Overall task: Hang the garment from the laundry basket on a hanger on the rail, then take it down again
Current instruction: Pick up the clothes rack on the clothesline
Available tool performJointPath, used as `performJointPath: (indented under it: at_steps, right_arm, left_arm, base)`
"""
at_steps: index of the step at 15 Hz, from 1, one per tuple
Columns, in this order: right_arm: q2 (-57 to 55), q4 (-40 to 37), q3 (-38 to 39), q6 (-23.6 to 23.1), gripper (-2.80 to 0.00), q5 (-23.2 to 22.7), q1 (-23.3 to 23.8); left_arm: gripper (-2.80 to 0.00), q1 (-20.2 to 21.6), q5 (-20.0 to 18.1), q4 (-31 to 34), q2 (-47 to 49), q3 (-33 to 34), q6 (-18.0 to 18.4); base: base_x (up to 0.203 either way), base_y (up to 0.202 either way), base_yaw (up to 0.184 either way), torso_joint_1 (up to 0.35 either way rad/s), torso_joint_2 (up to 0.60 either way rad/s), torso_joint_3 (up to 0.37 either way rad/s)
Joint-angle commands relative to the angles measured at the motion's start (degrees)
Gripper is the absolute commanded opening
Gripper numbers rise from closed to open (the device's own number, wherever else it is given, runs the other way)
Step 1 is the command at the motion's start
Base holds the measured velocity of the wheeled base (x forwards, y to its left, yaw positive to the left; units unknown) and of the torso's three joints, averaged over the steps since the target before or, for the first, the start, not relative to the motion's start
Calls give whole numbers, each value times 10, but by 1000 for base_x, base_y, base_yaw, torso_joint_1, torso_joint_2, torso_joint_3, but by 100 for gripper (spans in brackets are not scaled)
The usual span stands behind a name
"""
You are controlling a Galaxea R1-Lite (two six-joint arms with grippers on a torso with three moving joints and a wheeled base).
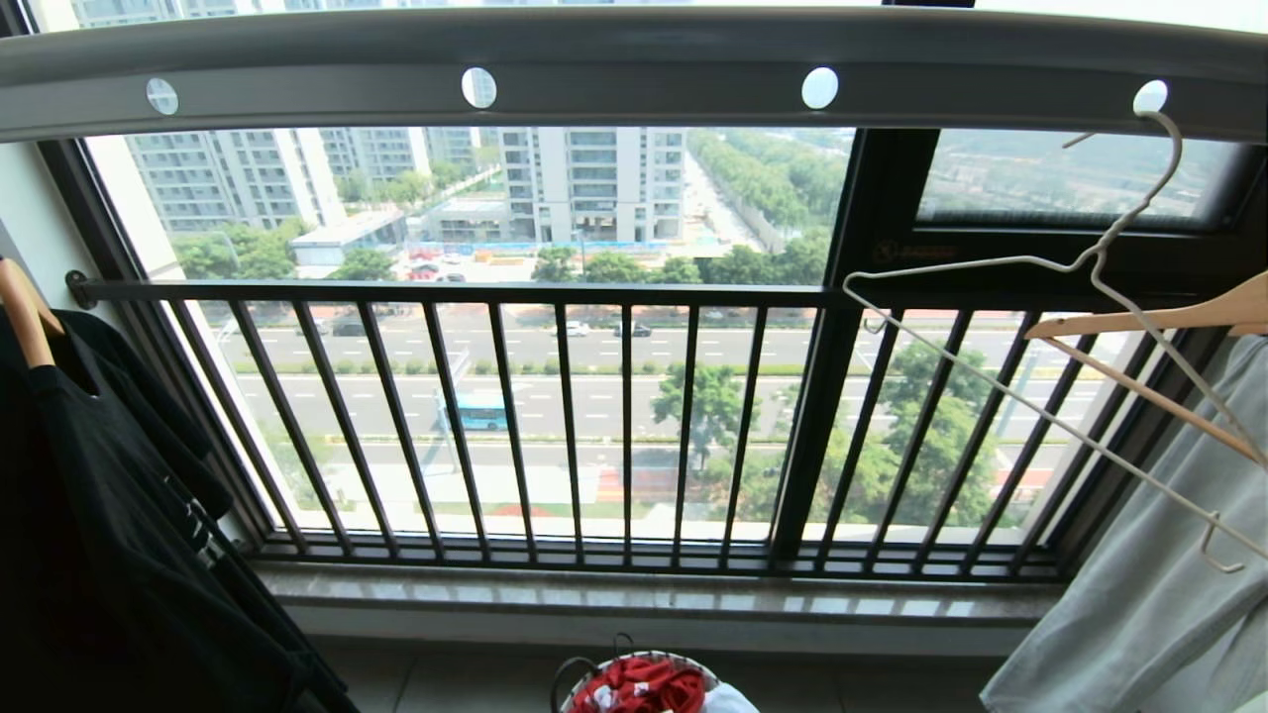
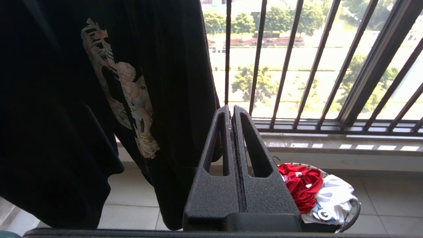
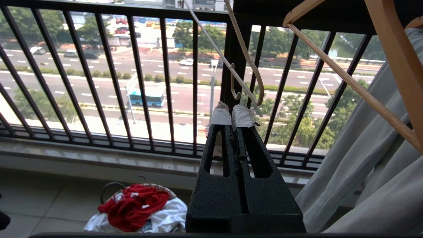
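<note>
The red garment [image 1: 642, 686] lies crumpled in the laundry basket [image 1: 684, 662] on the floor below the window, also seen as the garment [image 2: 302, 186] and the garment [image 3: 134, 205]. The empty white wire hanger [image 1: 1070, 337] hangs tilted from a hole at the right end of the grey rail [image 1: 634, 59]. My right gripper [image 3: 232, 110] is shut and empty, its taped tips just below the hanger's lower end [image 3: 246, 89]. My left gripper [image 2: 231, 110] is shut and empty beside the black T-shirt. Neither arm shows in the head view.
A black printed T-shirt [image 1: 109, 515] hangs on a wooden hanger at the left. A pale grey garment [image 1: 1159, 574] on a wooden hanger [image 1: 1169, 337] hangs at the right, close to the wire hanger. The dark barred window railing [image 1: 594, 416] stands behind. White cloth [image 2: 333, 198] shares the basket.
</note>
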State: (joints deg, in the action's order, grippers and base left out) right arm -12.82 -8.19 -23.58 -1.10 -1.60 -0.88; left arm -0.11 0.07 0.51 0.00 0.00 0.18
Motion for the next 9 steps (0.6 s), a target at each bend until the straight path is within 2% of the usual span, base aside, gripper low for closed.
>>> performJointPath:
  at_steps: [1, 5, 9]
  right_arm:
    - [-80, -14, -60, -1, -280, -1, 0]
    - [-219, -114, -235, -3, -280, -12, -1]
    - [-353, -352, -453, -2, -280, -26, -1]
  left_arm:
    - [-280, 0, 0, 0, 0, 0, 0]
    - [-280, 0, 0, 0, 0, 0, 0]
    - [-280, 0, 0, 0, 0, 0, 0]
  base:
    - [0, 0, 0, 0, 0, 0]
    - [0, 0, 0, 0, 0, 0]
    - [0, 0, 0, 0, 0, 0]
